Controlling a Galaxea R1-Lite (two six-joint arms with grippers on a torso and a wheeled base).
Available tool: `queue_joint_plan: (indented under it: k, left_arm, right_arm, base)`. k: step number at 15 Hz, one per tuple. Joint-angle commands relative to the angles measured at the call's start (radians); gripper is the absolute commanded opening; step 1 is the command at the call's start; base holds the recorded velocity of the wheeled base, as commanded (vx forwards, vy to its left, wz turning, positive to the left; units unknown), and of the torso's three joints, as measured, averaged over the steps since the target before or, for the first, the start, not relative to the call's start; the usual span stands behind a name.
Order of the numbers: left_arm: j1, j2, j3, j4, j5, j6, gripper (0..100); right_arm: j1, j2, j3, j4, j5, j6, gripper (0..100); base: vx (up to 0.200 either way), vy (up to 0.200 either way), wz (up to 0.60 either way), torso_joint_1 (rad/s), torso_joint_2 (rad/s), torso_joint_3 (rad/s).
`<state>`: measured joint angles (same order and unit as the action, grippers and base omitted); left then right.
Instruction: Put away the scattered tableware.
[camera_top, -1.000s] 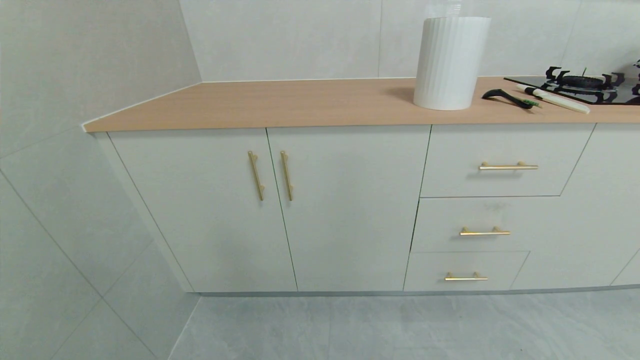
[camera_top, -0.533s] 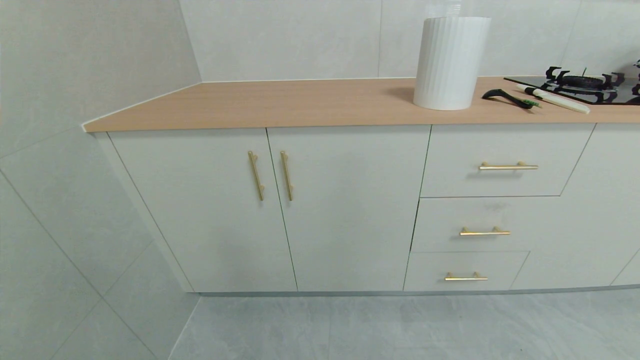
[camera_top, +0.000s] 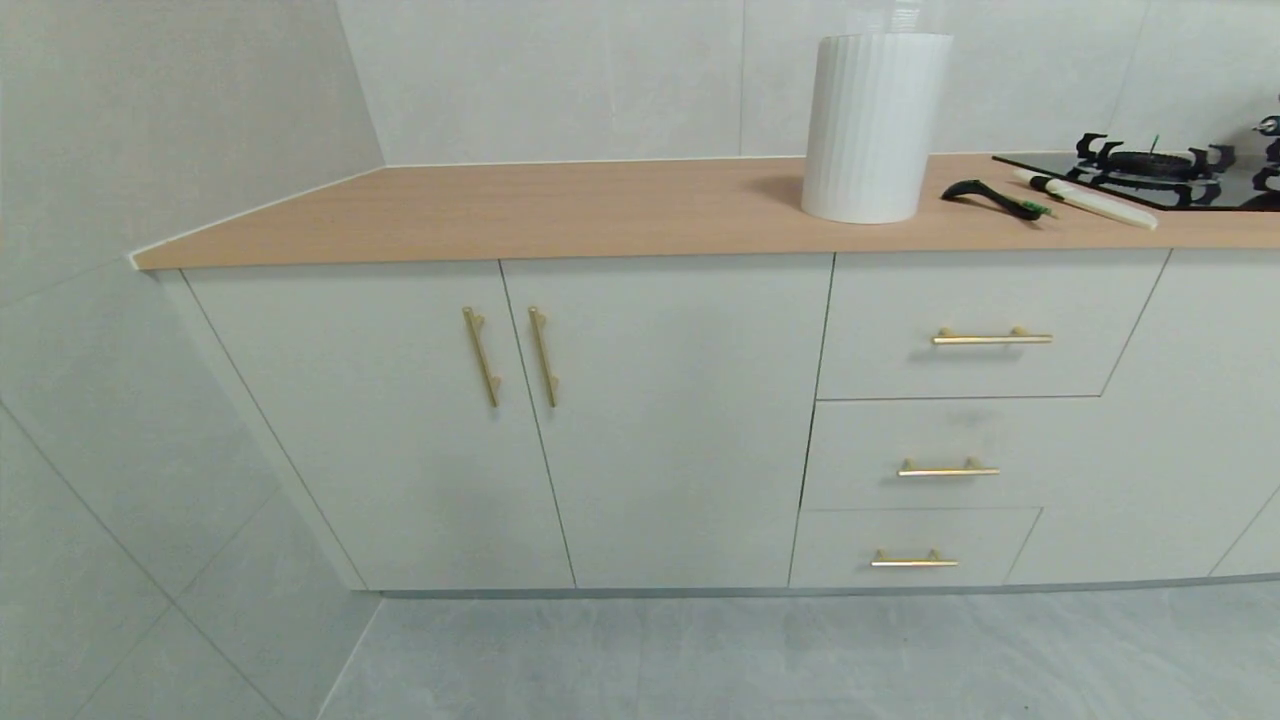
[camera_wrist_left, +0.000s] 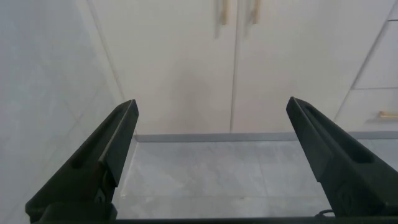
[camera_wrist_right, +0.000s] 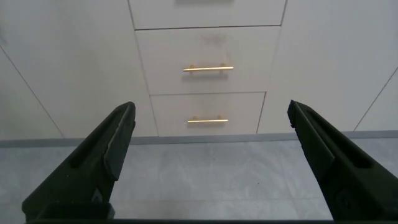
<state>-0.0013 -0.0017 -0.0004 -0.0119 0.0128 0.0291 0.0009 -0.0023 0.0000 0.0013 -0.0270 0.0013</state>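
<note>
left pincer: spread wide, gripping nothing. low over the grey floor, facing the double cabinet doors straight ahead and well apart from them.

right pincer: likewise spread wide and empty. facing the middle drawer and the bottom drawer, each with a gold handle, and well apart from both.

task's things up on the table, higher than anything straight ahead of either pincer and far from both: a black utensil and a long white utensil, lying side by side, very near each other, above the drawer stack on the right pincer's side.

just beside the black utensil, toward the left pincer's side: a tall white ribbed container, upright on the table.

beyond the white utensil, farther out past the right pincer's side: a black stove. cannot tell whether touching the utensil or only very near.
</note>
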Motion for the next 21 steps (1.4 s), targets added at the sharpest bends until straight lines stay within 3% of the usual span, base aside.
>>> queue_joint_plan:
  k: [1,10,18,21]
  left_arm:
    - [0.0,0.002,0.0,0.0,0.001,0.0,100]
    - [0.0,0.002,0.0,0.0,-0.007,-0.002,100]
    - [0.0,0.002,0.0,0.0,-0.01,-0.002,100]
    - [0.0,0.002,0.0,0.0,-0.011,-0.002,100]
  right_arm:
    - [-0.001,0.002,0.0,0.0,-0.001,0.0,100]
    - [-0.001,0.002,0.0,0.0,-0.001,0.0,100]
    - [-0.001,0.002,0.0,0.0,-0.001,0.0,100]
    - [-0.001,0.002,0.0,0.0,-0.001,0.0,100]
  base:
    - [0.0,-0.2,0.0,0.002,0.01,0.002]
    - [0.0,-0.022,0.0,0.0,0.0,0.0]
    - [0.2,0.0,0.0,0.001,0.0,0.002]
    - [0.0,0.0,0.0,0.0,0.0,0.0]
